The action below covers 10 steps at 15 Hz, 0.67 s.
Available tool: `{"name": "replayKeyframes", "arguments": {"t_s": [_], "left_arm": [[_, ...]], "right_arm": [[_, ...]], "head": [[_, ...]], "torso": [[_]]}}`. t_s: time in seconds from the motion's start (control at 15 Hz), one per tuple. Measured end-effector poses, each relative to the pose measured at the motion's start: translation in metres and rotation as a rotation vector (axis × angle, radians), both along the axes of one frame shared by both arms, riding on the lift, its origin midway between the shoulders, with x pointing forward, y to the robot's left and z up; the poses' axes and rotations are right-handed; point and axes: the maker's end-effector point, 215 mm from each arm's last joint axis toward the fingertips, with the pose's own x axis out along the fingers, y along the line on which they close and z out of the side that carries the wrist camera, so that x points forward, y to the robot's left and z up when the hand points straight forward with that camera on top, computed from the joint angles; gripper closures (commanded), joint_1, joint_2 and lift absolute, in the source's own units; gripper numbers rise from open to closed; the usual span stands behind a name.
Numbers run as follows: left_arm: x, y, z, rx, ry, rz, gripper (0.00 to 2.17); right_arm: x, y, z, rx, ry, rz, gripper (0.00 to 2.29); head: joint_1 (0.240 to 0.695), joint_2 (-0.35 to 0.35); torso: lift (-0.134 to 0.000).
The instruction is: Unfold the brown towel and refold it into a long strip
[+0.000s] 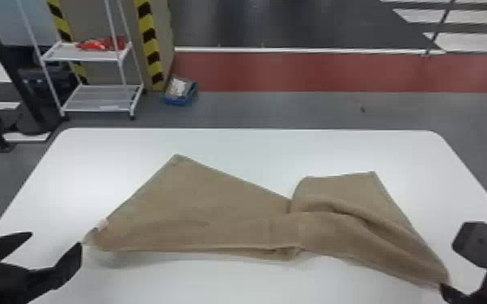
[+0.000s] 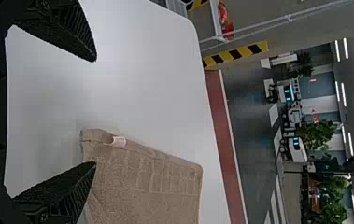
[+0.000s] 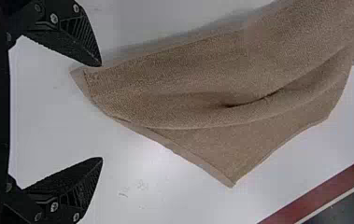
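Left claw [image 1: 56,238], right claw [image 1: 447,265], brown towel [image 1: 214,210], blue bin [image 1: 177,101] with white contents [image 1: 178,86]

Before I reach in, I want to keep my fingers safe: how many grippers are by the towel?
2. The left gripper is open by the left end of the brown towel; the right gripper is open at its near right corner.

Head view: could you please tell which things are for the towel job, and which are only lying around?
For the job:
- brown towel
- table under it
- left tool
- right tool

Only lying around:
- white rack
- red items on its upper shelf
- blue bin on the floor
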Motion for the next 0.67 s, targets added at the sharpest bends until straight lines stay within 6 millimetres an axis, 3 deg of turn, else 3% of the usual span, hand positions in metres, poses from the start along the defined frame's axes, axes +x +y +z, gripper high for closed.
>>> {"name": "replayKeyframes", "arguments": {"t_s": [0.27,0.4,0.53,0.67], "left_arm": [[0.001,-0.005,-0.002,-0.006,0.002,-0.010,0.09],[0.002,-0.007,-0.002,-0.007,0.002,-0.014,0.09],[0.002,-0.011,-0.002,-0.011,0.003,-0.025,0.09],[0.002,-0.015,0.000,-0.013,0.001,-0.044,0.09]], "right_arm": [[-0.006,0.004,-0.029,-0.026,0.091,0.044,0.53],[-0.008,0.014,-0.040,-0.014,0.132,0.068,0.99],[-0.011,0.023,-0.043,0.004,0.156,0.085,1.69],[-0.009,0.023,-0.039,0.014,0.154,0.086,2.01]], "head": [[0.695,-0.031],[0.695,-0.021],[0.695,-0.009],[0.695,-0.010]], "torso": [[-0.118],[-0.118],[-0.118],[-0.118]]}}
